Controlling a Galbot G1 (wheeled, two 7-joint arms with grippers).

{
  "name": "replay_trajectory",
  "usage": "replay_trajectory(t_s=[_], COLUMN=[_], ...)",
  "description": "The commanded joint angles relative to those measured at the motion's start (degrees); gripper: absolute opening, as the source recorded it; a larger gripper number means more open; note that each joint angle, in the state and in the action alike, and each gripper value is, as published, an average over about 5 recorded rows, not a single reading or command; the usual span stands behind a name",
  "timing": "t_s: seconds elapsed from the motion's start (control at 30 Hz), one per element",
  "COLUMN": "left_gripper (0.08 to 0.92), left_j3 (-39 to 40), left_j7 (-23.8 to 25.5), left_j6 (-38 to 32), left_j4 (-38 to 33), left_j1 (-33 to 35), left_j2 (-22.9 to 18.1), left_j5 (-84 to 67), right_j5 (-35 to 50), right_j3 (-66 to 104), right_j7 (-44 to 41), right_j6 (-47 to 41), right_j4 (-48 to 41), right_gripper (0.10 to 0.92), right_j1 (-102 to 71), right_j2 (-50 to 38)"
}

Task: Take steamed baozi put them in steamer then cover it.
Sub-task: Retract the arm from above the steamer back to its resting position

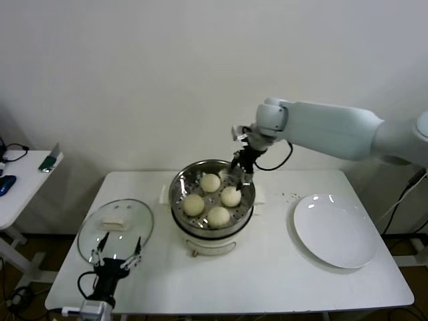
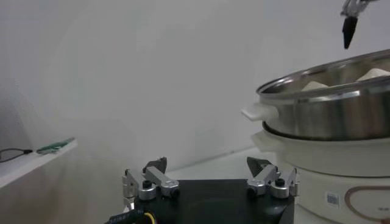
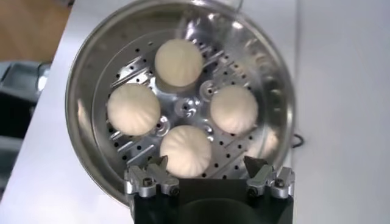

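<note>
We see four steamed baozi [image 1: 212, 199] resting in the steamer [image 1: 249, 200] at mid-bench. The right gripper [image 1: 241, 175] hovers above its far rim, jaws open and empty. The left gripper [image 1: 118, 256], jaws open, waits near the cover [image 1: 90, 231] lying on the bench [image 1: 267, 267].

Four steamed baozi [image 3: 185, 105] sit in the steamer [image 3: 85, 91] below the open, empty right gripper [image 3: 207, 165].
</note>
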Motion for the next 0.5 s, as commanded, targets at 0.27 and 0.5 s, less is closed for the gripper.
replay_trajectory(t_s=[0.27,0.5], left_gripper=[0.823,0.823], left_j3=[-0.05,0.54], left_j7=[-1.02,-1.49], left_j6=[0.28,1.07], left_j4=[-0.51,-1.55], left_j1=[-0.23,0.11], left_j2=[-0.36,-0.91], left_j5=[5.63,9.31], right_j5=[-3.98,-9.63], right_j3=[35.58,66.82], right_j7=[30.02,37.29], right_j6=[19.67,24.94], right_j4=[13.03,17.27], right_gripper=[0.823,0.823], right_j1=[-30.28,-59.81], right_j2=[-29.89,-31.61])
